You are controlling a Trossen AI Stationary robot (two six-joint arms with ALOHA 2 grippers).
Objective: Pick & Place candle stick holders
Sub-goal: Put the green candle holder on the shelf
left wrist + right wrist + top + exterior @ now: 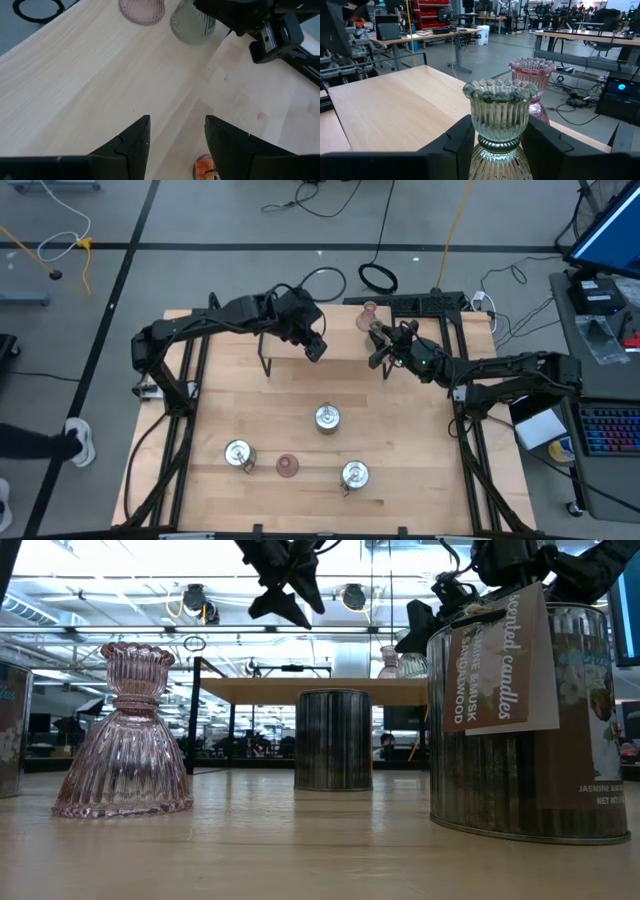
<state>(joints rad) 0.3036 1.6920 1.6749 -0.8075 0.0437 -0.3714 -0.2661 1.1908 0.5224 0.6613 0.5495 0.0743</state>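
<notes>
Green glass holder [500, 120] grasped in right pincer [383, 346] near far table edge [330, 313]; left pincer [175, 145] released.

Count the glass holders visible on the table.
3. One pink holder at the near edge between two silver candle tins; another pink one at the far edge; a green one beside it, between the right gripper's fingers.

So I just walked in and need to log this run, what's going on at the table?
The right claw sits around the green glass holder at the table's far edge, right beside a pink glass holder. The left claw hangs open and empty above the wood nearby. Three silver candle tins and another pink holder wait on the near half of the table.
</notes>
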